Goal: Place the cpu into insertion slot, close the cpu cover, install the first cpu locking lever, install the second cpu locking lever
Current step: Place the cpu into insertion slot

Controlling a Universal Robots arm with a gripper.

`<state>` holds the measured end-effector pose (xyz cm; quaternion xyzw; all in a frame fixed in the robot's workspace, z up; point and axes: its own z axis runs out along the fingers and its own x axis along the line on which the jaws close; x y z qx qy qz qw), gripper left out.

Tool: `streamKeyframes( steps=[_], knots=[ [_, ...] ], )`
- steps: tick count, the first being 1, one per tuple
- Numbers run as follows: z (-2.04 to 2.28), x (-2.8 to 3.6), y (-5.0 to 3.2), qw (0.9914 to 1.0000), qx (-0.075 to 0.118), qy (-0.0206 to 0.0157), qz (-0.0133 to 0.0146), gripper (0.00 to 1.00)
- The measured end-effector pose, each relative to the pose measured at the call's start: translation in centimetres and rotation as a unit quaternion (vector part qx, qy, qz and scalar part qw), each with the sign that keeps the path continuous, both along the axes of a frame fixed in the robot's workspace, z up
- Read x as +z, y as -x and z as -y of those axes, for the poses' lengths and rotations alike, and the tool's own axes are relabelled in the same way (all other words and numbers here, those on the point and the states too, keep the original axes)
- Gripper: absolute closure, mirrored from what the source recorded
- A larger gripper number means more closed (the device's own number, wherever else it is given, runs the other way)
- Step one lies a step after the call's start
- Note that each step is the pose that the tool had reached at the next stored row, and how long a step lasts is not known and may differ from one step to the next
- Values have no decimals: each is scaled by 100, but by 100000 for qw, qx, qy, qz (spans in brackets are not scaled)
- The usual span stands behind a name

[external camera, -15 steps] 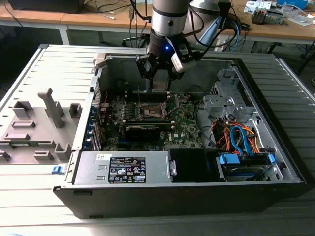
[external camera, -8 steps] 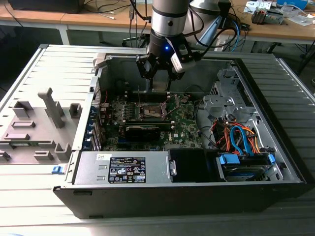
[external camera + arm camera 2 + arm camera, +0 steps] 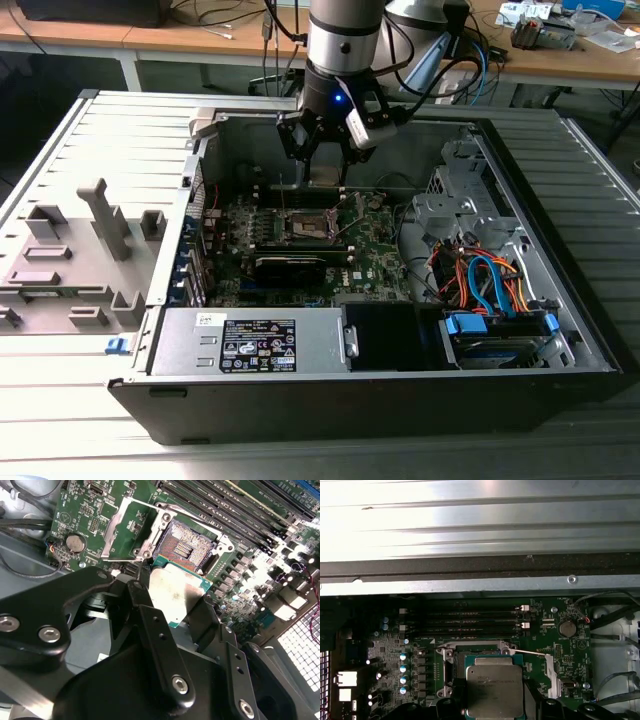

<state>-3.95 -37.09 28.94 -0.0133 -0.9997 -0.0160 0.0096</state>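
Item: 1 cpu [image 3: 176,586], pinched at 2 opposite edges by the pincer [image 3: 173,602], held just over the bare insertion slot [image 3: 191,544] and not yet seated (cpu cover [image 3: 131,530] swung open beside it); risk judged: an offset or skewed lowering could bend its pins.

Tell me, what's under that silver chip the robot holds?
The insertion slot, open and empty in the second wrist view; in the first wrist view the cpu hides most of it.
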Motion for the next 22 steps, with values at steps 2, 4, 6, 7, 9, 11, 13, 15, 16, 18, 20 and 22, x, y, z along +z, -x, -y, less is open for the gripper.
streamKeyframes(
  steps=[2, 4, 6, 7, 9, 11, 13, 15, 16, 18, 20, 22],
  knots=[
    [0, -1, 0, 100000, -144, 9, 0, 45],
    [0, -2, 0, 99999, -369, 12, -1, 45],
    [0, -3, 0, 99999, -514, 14, -1, 45],
    [0, -3, 0, 99998, -602, 19, 0, 45],
    [0, -5, 0, 99996, -839, 34, -1, 45],
    [0, -6, 0, 99995, -980, 41, -1, 45],
    [0, -7, 0, 99993, -1177, 48, 0, 45],
    [0, -8, 0, 99991, -1343, 52, -1, 45],
    [0, -8, 0, 99990, -1421, 55, 1, 45],
    [0, -9, 0, 99987, -1581, 61, -1, 45],
    [0, -11, 0, 99985, -1753, 65, 2, 45],
    [0, -15, 0, 99970, -2468, 78, -1, 45]
  ],
)
